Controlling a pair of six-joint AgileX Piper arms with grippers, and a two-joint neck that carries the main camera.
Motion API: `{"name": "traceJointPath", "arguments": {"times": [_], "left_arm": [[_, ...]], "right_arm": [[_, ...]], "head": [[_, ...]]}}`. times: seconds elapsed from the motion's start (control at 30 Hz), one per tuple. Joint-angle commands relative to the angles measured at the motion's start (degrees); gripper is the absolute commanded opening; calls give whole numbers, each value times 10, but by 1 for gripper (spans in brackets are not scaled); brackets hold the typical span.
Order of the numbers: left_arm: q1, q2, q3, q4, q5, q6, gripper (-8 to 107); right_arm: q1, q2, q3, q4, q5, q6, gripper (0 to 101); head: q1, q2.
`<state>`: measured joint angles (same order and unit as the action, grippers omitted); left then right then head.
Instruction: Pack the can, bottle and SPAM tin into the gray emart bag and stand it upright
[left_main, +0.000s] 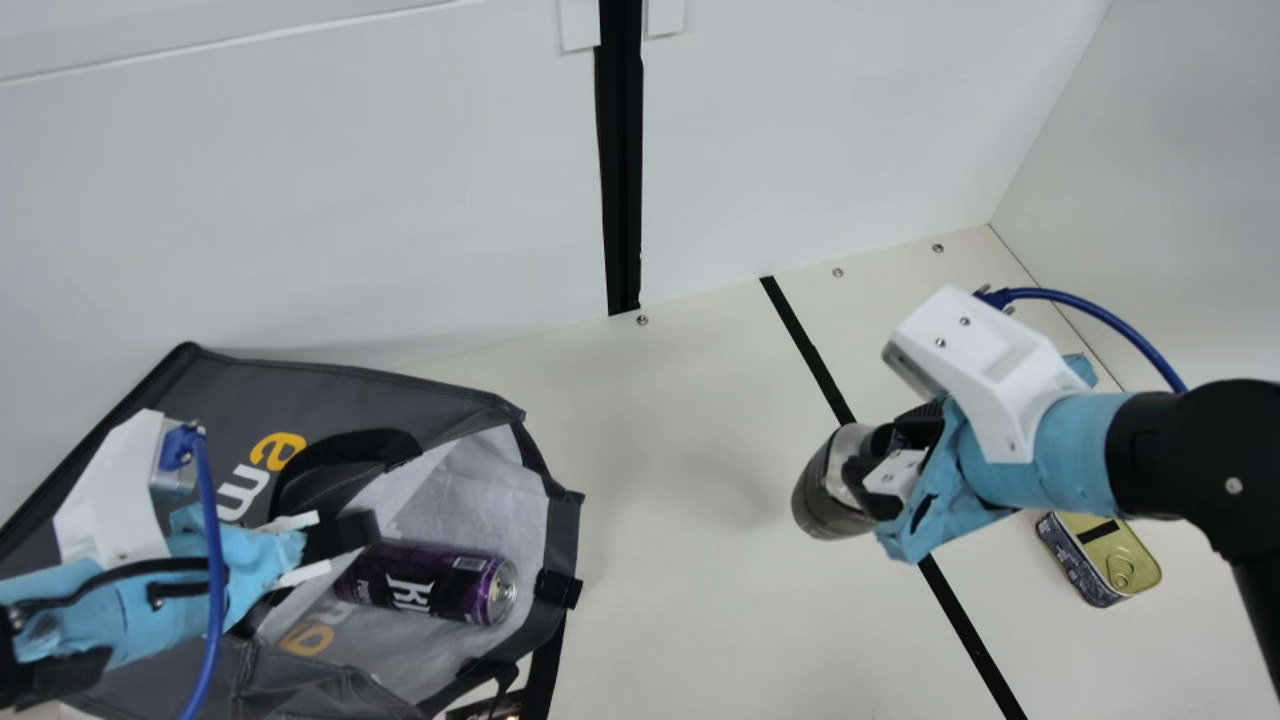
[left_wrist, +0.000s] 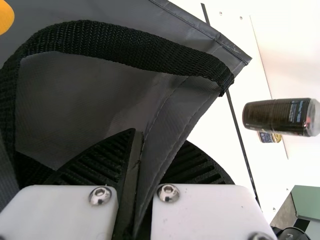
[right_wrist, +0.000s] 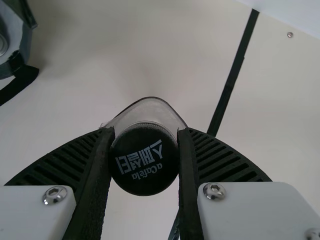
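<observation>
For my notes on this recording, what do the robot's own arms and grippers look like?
The left arm and right arm are black, with light-blue wrapping, white angular housings and blue cables; the left also has a thin black cable. The left gripper and right gripper have black ribbed fingers, white mounts and silver screws.

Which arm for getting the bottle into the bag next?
Right, I'd say. The right hand grips the bottle, while the left hand pinches the edge of the bag and is probably best left there, steadying the opening.
</observation>
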<state>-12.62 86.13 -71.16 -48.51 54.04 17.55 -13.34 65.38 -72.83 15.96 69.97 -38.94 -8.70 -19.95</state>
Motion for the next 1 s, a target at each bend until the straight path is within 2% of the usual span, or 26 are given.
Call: {"name": "traceJointPath", "arguments": {"times": [0.0,0.53,0.97], "left_arm": [[0,0,0,0,0,0,-8],[0,0,0,0,0,0,-8],[0,0,0,0,0,0,-8]], "right_arm": [[15,-3,4,0,-1,0,0],[107,-37,38,16,-1,-28,0],[179,-64,65,21,-1,-22,0]], "head": [[-13,0],[-13,0],[-13,0]]}}
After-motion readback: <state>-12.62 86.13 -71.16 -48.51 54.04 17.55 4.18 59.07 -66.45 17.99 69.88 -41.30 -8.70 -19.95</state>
